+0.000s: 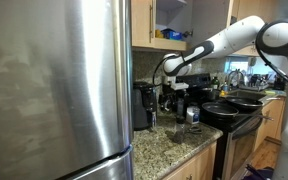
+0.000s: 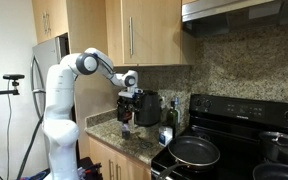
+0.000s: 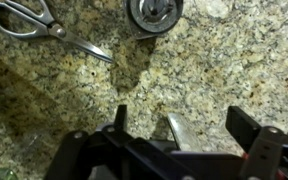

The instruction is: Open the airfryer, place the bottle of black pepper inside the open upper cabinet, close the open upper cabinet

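My gripper (image 3: 182, 118) hangs open and empty over the speckled granite counter (image 3: 224, 60), its dark fingers (image 3: 248, 125) spread wide. Both exterior views show the gripper (image 1: 174, 92) (image 2: 127, 100) low beside the black appliances. The round dark-capped bottle of black pepper (image 3: 154, 12) stands just ahead of the fingers, apart from them; in an exterior view the bottle (image 1: 192, 118) is upright on the counter. The airfryer (image 1: 142, 105) sits shut near the backsplash. The upper cabinet (image 1: 169, 20) stands open, with yellow items on its shelf.
Scissors (image 3: 44, 25) lie on the counter beside the bottle. A steel fridge (image 1: 54, 90) fills one side. A black stove (image 2: 199, 150) with pans (image 1: 224, 108) is on the other. Another bottle (image 2: 169, 115) and a black appliance (image 2: 147, 108) stand near the backsplash.
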